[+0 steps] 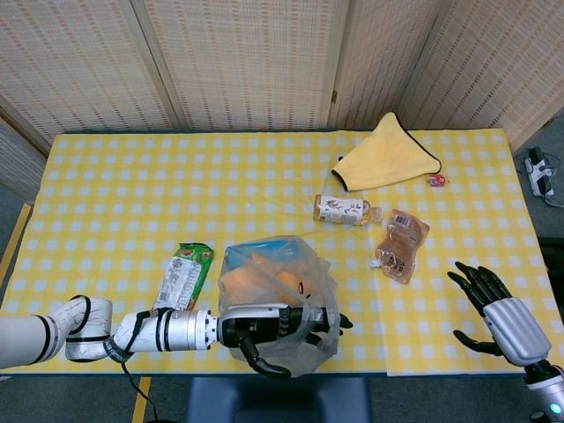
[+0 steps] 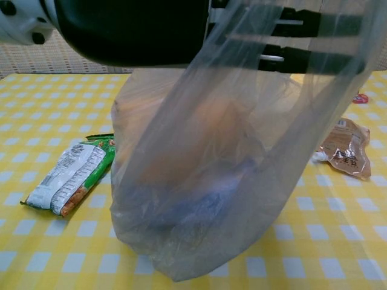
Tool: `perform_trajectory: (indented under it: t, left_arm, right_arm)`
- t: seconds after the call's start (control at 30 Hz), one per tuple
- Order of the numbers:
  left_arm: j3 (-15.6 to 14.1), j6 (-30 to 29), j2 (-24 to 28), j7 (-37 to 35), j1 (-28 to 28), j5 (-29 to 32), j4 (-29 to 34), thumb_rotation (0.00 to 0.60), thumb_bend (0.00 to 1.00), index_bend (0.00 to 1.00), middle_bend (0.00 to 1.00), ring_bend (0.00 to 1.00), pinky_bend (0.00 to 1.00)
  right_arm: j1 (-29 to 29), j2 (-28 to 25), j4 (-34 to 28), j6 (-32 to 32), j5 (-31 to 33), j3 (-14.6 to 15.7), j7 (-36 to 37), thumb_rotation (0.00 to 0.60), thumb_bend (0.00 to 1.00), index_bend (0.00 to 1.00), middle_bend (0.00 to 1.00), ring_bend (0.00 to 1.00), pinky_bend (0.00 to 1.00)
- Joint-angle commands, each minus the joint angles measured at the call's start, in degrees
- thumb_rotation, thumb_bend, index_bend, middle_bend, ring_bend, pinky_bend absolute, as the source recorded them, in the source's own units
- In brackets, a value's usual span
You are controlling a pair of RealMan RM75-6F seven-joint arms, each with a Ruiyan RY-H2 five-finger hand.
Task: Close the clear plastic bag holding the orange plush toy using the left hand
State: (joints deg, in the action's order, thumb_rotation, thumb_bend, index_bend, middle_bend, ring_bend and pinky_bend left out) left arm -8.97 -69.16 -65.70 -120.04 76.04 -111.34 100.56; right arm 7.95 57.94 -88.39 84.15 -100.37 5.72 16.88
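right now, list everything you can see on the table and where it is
clear plastic bag: 1, transparent, near front edge, gripped by the left hand
orange plush toy: 1, orange, inside the bag
snack packet: 1, green and white, left of the bag
bottle: 1, clear with label, lying mid-table
pouch: 1, brown, right of the bottle
cloth: 1, yellow, far right
small item: 1, red, beside the cloth
left hand: black fingers in the bag's plastic
right hand: open, at the table's right edge
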Motion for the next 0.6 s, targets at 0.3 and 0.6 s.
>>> perform_trajectory:
  t: [0.3, 0.6]
  left_arm:
    - [1.34, 2.64, -0.02, 3.78, 0.66, 3.77, 1.76, 0.6, 0.36, 0.07, 0.05, 0.0, 0.19]
    - [3.59, 4.22, -1.23, 10.26, -1.35, 8.92, 2.86, 0.6, 0.36, 0.07, 0.04, 0.0, 0.04]
  right_arm:
    - [0.0, -0.09, 0.08, 0.05, -0.05, 0.02, 0.25, 0.6, 0.27, 0.0, 0.0, 0.0, 0.0]
    - [-0.13, -0.16, 0.34, 0.37, -0.09, 0.01, 0.67, 0.6, 0.27, 0.0, 0.0, 0.0, 0.0]
